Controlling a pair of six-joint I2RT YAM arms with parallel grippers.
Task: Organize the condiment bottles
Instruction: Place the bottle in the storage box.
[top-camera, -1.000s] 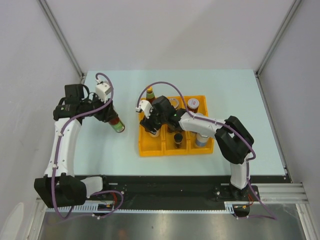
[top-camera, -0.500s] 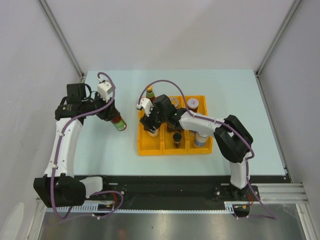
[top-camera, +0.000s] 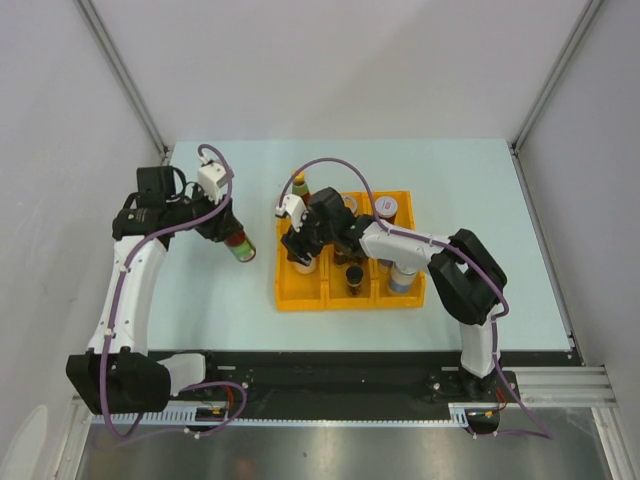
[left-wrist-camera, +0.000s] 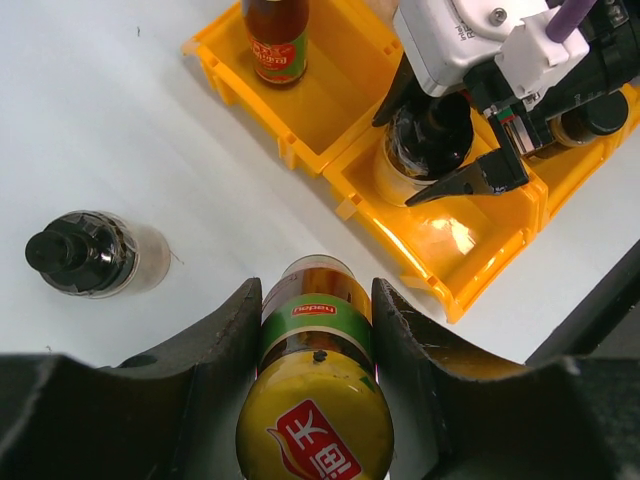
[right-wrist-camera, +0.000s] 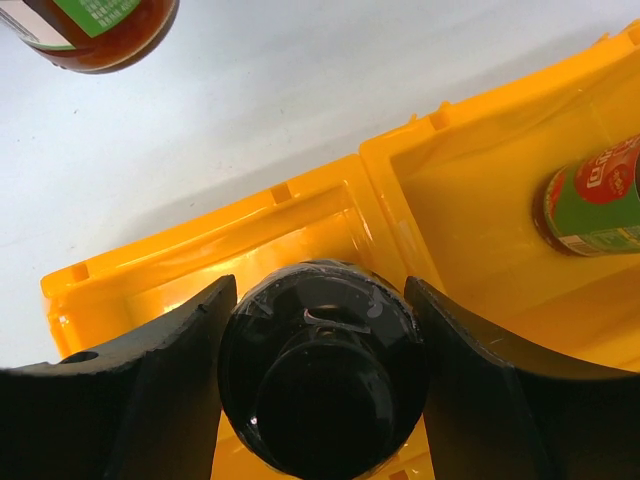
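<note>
From above, the left hand (top-camera: 229, 236) is clenched on a sauce bottle (top-camera: 239, 248) over the worktop (top-camera: 200, 300), left of the yellow tray (top-camera: 412, 300) and apart from it. The right hand (top-camera: 303, 247) reaches into the tray's near-left compartment. A slim bottle (top-camera: 299, 186) stands in the far-left compartment, a white-lidded jar (top-camera: 386, 209) in the far-right one and a blue-labelled shaker (top-camera: 403, 279) in the near-right one.

In the left wrist view, both fingers (left-wrist-camera: 225, 345) press against the sides of the sauce bottle, whose green and yellow labels face the camera. A clear jar (left-wrist-camera: 86, 254) with a black cap stands on the worktop to its left, well apart from the tray. Across the gap, the right hand grips a dark jar (left-wrist-camera: 432, 135) inside a tray compartment.

In the right wrist view, the dark jar's black cap fills the space between the closed fingers, with yellow compartment walls around it. A red-and-green-labelled bottle (right-wrist-camera: 592, 200) is in the neighbouring compartment.
</note>
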